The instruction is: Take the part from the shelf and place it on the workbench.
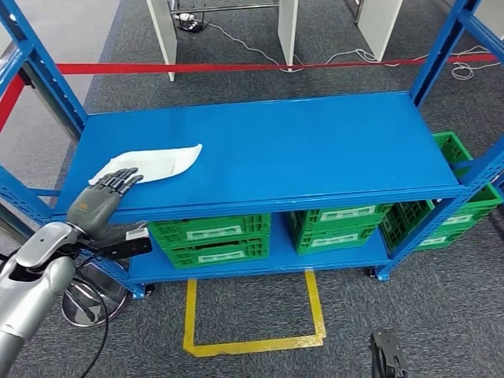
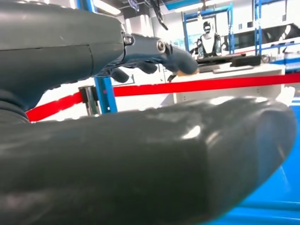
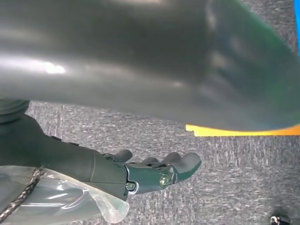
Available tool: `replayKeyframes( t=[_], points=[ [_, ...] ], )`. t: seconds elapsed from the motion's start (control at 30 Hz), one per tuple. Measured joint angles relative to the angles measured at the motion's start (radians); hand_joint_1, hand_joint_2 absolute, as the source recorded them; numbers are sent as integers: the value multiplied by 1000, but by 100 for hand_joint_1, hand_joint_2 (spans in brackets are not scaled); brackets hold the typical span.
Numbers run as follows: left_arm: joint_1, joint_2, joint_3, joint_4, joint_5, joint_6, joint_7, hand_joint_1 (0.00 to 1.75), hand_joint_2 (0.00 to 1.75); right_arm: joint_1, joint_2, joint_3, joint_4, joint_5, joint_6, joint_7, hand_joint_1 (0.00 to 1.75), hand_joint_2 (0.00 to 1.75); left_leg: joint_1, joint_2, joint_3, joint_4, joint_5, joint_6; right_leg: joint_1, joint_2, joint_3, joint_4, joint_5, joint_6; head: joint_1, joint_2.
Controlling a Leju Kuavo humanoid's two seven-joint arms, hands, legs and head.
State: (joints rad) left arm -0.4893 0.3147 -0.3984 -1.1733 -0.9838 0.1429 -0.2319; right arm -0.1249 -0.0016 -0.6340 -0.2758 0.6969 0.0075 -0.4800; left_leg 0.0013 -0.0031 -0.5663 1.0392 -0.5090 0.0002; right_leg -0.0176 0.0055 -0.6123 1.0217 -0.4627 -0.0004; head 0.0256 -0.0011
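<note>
With our left hand spread and empty beside the white part, we needed its fingers under the thin edge.

A blue metal shelf unit stands on grey carpet. Green plastic crates sit on its lower level. A yellow tape square marks the floor in front. Behind the shelf, red tape crosses the carpet beside white furniture legs and loose white cables.
</note>
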Motion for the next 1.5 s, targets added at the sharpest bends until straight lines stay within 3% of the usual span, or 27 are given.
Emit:
replayKeyframes(
  t=[0.03, 0.1, 0.17, 0.2, 0.23, 0.3, 0.33, 0.37, 0.5, 0.57, 0.63, 0.67, 0.7, 0.73, 0.8, 0.87, 0.97, 1.03, 1.07, 1.13, 1.2, 1.23, 1.27, 1.33, 1.37, 1.4, 1.5],
  points=[
    [-1, 0, 1, -1, 0, 0, 0, 0, 0, 0, 0, 0, 0, 0, 0, 0, 0, 0, 1, 0, -18, 42, -21, -5, -2, 0, 5, -1, -3, -6, -1, 0],
    [2, 1, 1, -2, 0, 0, 0, 0, 0, 0, 0, 0, 0, 0, 0, 0, 0, 0, 3, 1, -88, 178, -76, -12, -1, 0, 13, -1, -10, -14, -2, 0],
    [7, 2, 1, -2, 0, 0, 0, 0, 0, 1, 0, 0, 0, 0, 0, 0, 0, 0, 3, 1, -148, 273, -90, -13, -1, 1, 22, -1, -17, -16, -2, 0],
    [9, 2, 1, -2, 0, -1, 0, 0, 0, 2, 0, 0, 0, 0, 0, 0, 0, 0, 3, 1, -154, 267, -67, -11, 0, 2, 28, -1, -21, -15, -2, 0],
    [10, 2, 2, -2, 0, -1, 0, 0, 0, 2, 0, -1, 0, 0, 0, 0, 0, 0, 3, 1, -141, 223, -26, -6, 0, 3, 35, -1, -26, -15, -2, 0],
    [9, 4, 4, -3, 0, -1, 0, 0, 0, 1, 2, -1, 0, 0, 0, 0, 0, 0, -1, 1, -90, 90, 57, 8, 3, 5, 50, -2, -36, -11, -1, 0],
    [8, 5, 5, -3, 0, -1, 0, 0, 0, 0, 3, -1, 0, 0, 0, 0, 0, 0, -4, 1, -68, 37, 78, 14, 4, 6, 54, -2, -40, -7, -1, 0],
    [8, 6, 6, -4, 0, -1, 0, 0, 0, 0, 4, -1, 0, 1, 0, 0, 0, 0, -6, 1, -55, 6, 83, 19, 5, 6, 55, -2, -42, -3, 0, 0],
    [7, 10, 9, -10, 0, -3, 0, 0, 0, 1, 6, -2, 0, 1, 0, 1, 0, 0, -4, -1, -41, -25, 73, 27, 5, 3, 49, 2, -55, 19, 2, 0],
    [8, 11, 10, -13, 0, -5, 1, 0, 0, 0, 5, -4, 0, 1, 0, 1, 0, 0, 2, 1, -31, -36, 74, 34, 5, 1, 11, 77, -93, 26, 3, 0],
    [11, 10, 10, -15, -1, -7, 1, 0, 0, 2, 5, -7, 0, 2, 0, 1, 0, 0, 2, 1, -28, -36, 70, 38, 4, 0, -64, 209, -142, 31, 4, 0],
    [14, 10, 10, -15, -1, -8, 1, 0, 0, 4, 5, -9, 0, 3, 0, 2, 0, 0, 1, 1, -27, -36, 68, 39, 4, 0, -97, 258, -151, 33, 4, 0],
    [16, 10, 10, -15, -1, -8, 1, 0, 0, 5, 5, -9, 0, 3, 0, 2, 0, 0, 2, 0, -25, -36, 66, 39, 4, 0, -114, 273, -141, 35, 4, 0],
    [18, 10, 10, -15, -1, -8, 1, 0, 0, 6, 5, -10, 0, 3, 0, 2, 0, 0, 2, 0, -22, -35, 63, 38, 3, 0, -111, 251, -112, 36, 4, 0],
    [19, 10, 10, -15, -2, -8, 2, 0, 0, 5, 4, -10, 0, 4, 0, 2, 0, 0, 3, 0, -13, -32, 53, 31, 0, -2, -61, 125, -33, 36, 4, 0],
    [19, 10, 11, -15, -2, -8, 2, 0, 0, 4, 4, -10, 0, 4, 0, 2, 0, 0, -1, -1, -12, -23, 44, 21, 0, -2, -11, 23, 2, 31, 3, 0],
    [20, 11, 14, -16, -3, -9, 3, 0, 0, 5, 5, -10, 0, 5, 0, 3, 0, 0, -4, -2, -14, -20, 41, 10, 2, 0, 2, 5, -3, 12, 3, 0],
    [19, 12, 16, -17, -3, -9, 3, 0, 0, 4, 5, -10, 0, 6, 0, 3, 0, 0, -1, -1, -21, 1, 23, 1, 0, 1, 6, 3, -5, 0, 1, 0],
    [19, 13, 17, -18, -3, -9, 3, 0, 0, 3, 5, -10, 0, 6, 0, 3, 0, 0, 0, -1, -36, 37, 2, -4, -2, 0, 9, 1, -5, -5, 0, 0],
    [22, 14, 17, -18, -3, -9, 3, 0, 0, 3, 5, -10, 0, 6, 0, 3, 0, 0, 2, 0, -97, 167, -57, -12, -2, 0, 13, 1, -9, -13, -3, 0],
    [28, 15, 18, -18, -3, -10, 3, 0, 0, 4, 5, -10, 0, 7, 0, 3, 0, 0, 4, 0, -153, 269, -82, -14, -1, 0, 16, 1, -12, -15, -3, 0],
    [30, 15, 18, -18, -3, -10, 3, 0, 0, 4, 5, -10, 0, 7, 0, 3, 0, 0, 4, 0, -157, 269, -66, -12, -1, 1, 19, 1, -13, -15, -3, 0],
    [32, 15, 18, -18, -3, -10, 3, 0, 0, 4, 5, -11, 0, 7, 0, 3, 0, 0, 3, 0, -143, 228, -31, -9, 0, 2, 23, 1, -15, -15, -3, 0],
    [31, 16, 21, -20, -3, -10, 3, 0, 0, 3, 6, -11, 0, 7, 0, 3, 0, 0, 0, 0, -85, 94, 45, 5, 2, 3, 31, 1, -20, -11, -2, 0],
    [30, 17, 23, -20, -3, -10, 3, 0, 0, 2, 7, -11, 0, 8, 0, 3, 0, 0, -3, 0, -60, 38, 65, 12, 3, 4, 33, 1, -22, -8, -2, 0],
    [30, 17, 24, -21, -3, -11, 3, 0, 0, 3, 8, -11, 0, 8, 0, 3, 0, 0, -6, 0, -45, 3, 71, 17, 3, 4, 33, 0, -23, -3, -2, 0],
    [31, 19, 25, -24, -3, -11, 3, 0, 0, 4, 9, -11, 0, 9, 0, 3, 0, 0, -7, 0, -35, -24, 66, 24, 3, 1, 32, -5, -24, 15, -1, 0]
  ],
)
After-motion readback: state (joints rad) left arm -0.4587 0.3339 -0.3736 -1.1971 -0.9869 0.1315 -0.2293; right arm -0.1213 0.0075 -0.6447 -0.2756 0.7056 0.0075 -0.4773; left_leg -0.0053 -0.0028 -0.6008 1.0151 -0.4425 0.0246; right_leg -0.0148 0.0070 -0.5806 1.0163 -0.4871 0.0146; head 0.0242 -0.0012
